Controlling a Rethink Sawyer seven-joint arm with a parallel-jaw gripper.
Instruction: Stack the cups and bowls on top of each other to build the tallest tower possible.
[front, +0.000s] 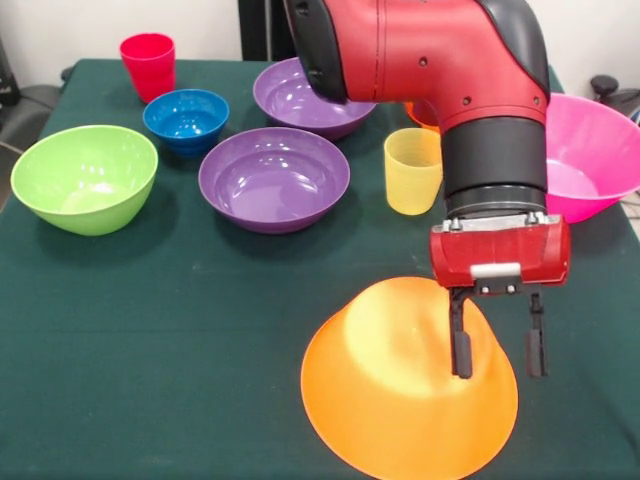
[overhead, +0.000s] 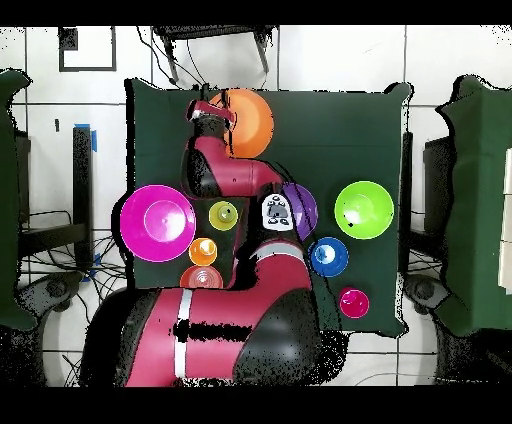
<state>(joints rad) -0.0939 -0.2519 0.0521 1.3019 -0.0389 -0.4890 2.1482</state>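
The large orange bowl (front: 400, 385) lies upside down at the table's front; it also shows in the overhead view (overhead: 252, 122). My gripper (front: 498, 345) is open at its right side: one finger shows against the bowl's slope, the other against the cloth beside it. In the overhead view the gripper (overhead: 205, 112) sits at the bowl's left edge. Standing apart and upright are two purple bowls (front: 274, 178) (front: 300, 100), the lime green bowl (front: 85, 178), the blue bowl (front: 186, 118), the pink bowl (front: 590, 155), the red cup (front: 148, 65) and the translucent yellow cup (front: 412, 170).
My arm (front: 440, 60) hides most of an orange piece (front: 420, 115) behind the yellow cup. The overhead view shows an orange-yellow cup (overhead: 203, 250) and a red-orange bowl (overhead: 200, 278) by the pink bowl (overhead: 157, 223). Dark green cloth (front: 150, 350) covers the table.
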